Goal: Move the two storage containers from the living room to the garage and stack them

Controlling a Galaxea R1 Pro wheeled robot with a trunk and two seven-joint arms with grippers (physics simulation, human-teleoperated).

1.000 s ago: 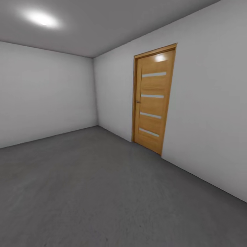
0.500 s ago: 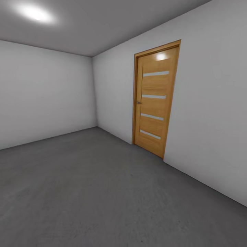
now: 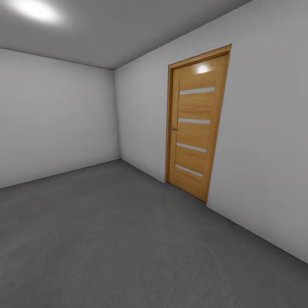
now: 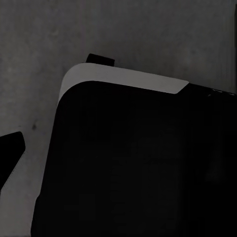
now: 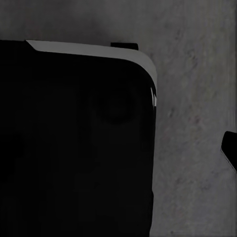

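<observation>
The garage is being shown from inside by the head view, with its dark grey concrete floor (image 3: 107, 239) being spread across the lower half of the picture and being met by two plain white-grey walls (image 3: 55, 119) at a far corner. One wooden door (image 3: 194, 124) with four narrow pale horizontal strips is being seen shut in the right-hand wall, and one small handle is being made out on its left edge, too small for detail. One ceiling light (image 3: 34, 9) is being cut off by the top edge.

In both wrist views the mottled concrete is being largely hidden by a dark rounded body of the robot (image 4: 133, 163), its edge pale-trimmed; its exact part cannot be told. Whether either gripper is spread or closed cannot be told.
</observation>
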